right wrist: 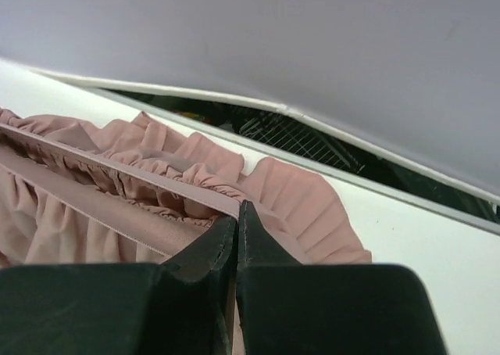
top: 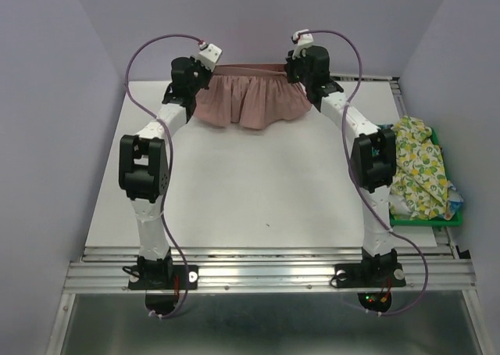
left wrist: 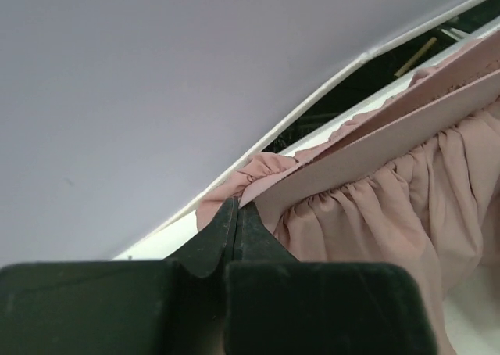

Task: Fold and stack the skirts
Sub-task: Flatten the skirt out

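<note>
A pink pleated skirt (top: 251, 98) hangs in the air over the far edge of the white table, its waistband stretched between the two arms. My left gripper (top: 197, 77) is shut on the waistband's left end; in the left wrist view the pink skirt (left wrist: 391, 191) runs off to the right from the gripper (left wrist: 237, 208). My right gripper (top: 301, 75) is shut on the waistband's right end, and in the right wrist view the pink skirt (right wrist: 156, 183) spreads left of the gripper (right wrist: 239, 208), with hem pleats fanning out behind it.
A green bin (top: 437, 214) at the table's right edge holds a white skirt with a yellow and green print (top: 418, 167). The white table (top: 250, 191) ends close behind the pink skirt, at a purple back wall. Metal rails run along the near edge.
</note>
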Robot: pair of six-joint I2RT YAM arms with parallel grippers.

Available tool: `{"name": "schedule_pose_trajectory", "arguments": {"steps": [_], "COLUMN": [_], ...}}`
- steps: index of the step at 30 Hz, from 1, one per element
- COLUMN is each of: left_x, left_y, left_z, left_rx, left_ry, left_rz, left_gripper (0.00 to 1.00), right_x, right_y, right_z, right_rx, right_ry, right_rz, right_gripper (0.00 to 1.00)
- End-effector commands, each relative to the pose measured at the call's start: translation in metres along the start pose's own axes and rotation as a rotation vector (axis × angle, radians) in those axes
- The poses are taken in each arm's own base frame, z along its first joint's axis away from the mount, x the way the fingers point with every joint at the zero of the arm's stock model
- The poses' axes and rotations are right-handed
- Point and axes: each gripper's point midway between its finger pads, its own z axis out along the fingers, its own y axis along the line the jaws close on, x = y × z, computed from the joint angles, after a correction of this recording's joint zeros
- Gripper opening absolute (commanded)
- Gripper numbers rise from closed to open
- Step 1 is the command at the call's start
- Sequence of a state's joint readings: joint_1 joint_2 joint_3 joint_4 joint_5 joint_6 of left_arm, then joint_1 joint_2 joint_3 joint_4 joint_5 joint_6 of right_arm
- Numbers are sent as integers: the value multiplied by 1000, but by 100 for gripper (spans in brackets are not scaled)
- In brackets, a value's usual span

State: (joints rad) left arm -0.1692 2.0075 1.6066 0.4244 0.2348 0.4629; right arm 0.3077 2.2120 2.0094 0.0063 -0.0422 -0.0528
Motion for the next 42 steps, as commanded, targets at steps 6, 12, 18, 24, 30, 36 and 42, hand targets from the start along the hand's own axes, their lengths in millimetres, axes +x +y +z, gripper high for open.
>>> {"name": "schedule_pose_trajectory", "arguments": {"steps": [6,12,18,24,30,36,42], "left_x": [-31,-12,10,27,16,-4,-17], "left_y": [107,86,54,40,32,36,34], "left_z": [22,-3,-44,-72,-85,-69,-55], "left_rx": [-407,-387,-318,-308,-272,-294,-287], "left_ry": [-127,-156,-145,-117,-128,-135,-166], "left_rz": [20,123,185,161,173,229,223], "left_gripper": [0,0,0,0,0,0,0], "right_x": [-56,-24,17,44,35,42,58], "right_y": [-114,-88,-51,-33,-22,-26,-15], "right_z": [24,7,-33,-47,-55,-54,-67], "right_rx": [365,233,127,58,-7,11,-51], "right_ry": [-243,-228,-157,-73,-49,20,63], "right_rz": [-36,-106,-153,-142,-136,-122,-146], "right_gripper": [1,1,1,1,1,1,1]}}
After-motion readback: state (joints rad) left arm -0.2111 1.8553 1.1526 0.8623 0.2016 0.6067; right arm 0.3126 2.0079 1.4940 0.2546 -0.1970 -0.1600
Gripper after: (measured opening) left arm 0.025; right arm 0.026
